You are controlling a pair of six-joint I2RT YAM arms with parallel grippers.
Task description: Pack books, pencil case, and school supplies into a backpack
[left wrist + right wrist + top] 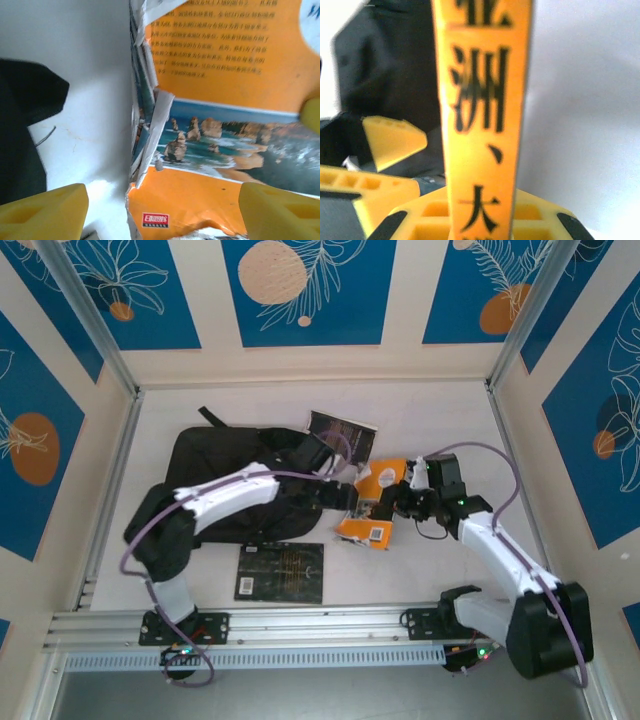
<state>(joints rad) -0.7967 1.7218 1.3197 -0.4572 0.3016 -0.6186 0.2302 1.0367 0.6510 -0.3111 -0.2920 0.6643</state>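
The orange paperback (372, 518) is held up above the worktop (450, 420) at 3 o'clock of the black backpack (215, 465), just beside it and between the two arms. The right hand (480, 215) is clenched on it. In the right wrist view the spine, printed with black characters, rises from between its pads.

The left hand (163, 200) is released, with its yellow fingers (45, 210) spread wide. One is over bare worktop and the other over the cover's seascape photograph, and neither visibly touches.

The paperback looks thin and light, and it would probably sag if lifted by a corner. Its page edge is frayed and torn in the left wrist view, so a grip there would likely rip more. The glossy cover may slide between pads. The spine seems the stiffest and safest place to hold.

A black gold-patterned book (280, 572) lies at 5 o'clock of the backpack, untouched.
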